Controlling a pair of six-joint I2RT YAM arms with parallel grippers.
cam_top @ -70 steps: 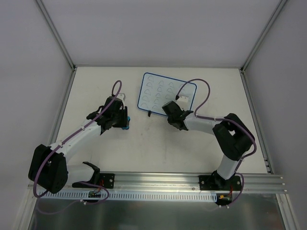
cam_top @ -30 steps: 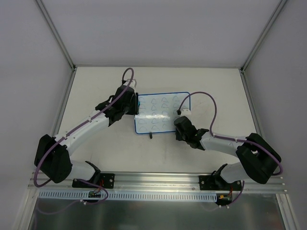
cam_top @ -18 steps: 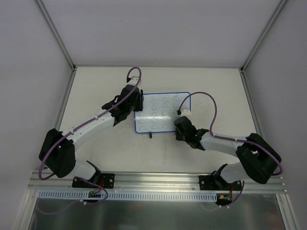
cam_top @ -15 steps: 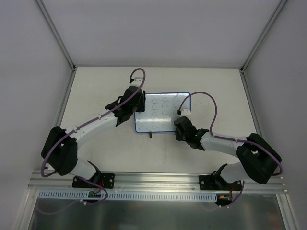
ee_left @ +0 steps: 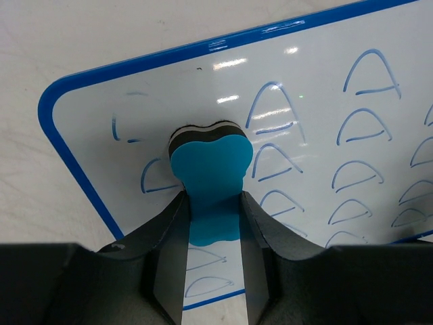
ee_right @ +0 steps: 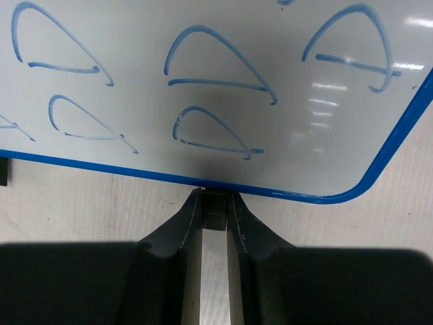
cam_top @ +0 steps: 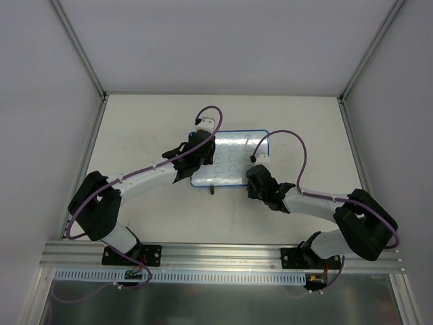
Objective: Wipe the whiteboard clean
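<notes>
The whiteboard (cam_top: 233, 161) lies flat mid-table, white with a blue rim and rows of blue arch scribbles; it also shows in the left wrist view (ee_left: 318, 88) and the right wrist view (ee_right: 223, 61). My left gripper (ee_left: 211, 210) is shut on a blue bone-shaped eraser (ee_left: 212, 169), held above the board near its left end, where some marks are partly wiped. My right gripper (ee_right: 215, 210) is shut on one black foot (ee_right: 216, 212) at the board's near edge. In the top view the left gripper (cam_top: 201, 152) is over the board's left part and the right gripper (cam_top: 254, 177) is at its near right.
The second black foot (cam_top: 212, 190) sticks out at the board's near edge. Grey walls enclose the table on three sides, and an aluminium rail (cam_top: 223, 254) runs along the near edge.
The left gripper carried the eraser from the table's left over the board and moved right across its left part. The right gripper has kept hold of the board's foot, unmoved over the last second.
</notes>
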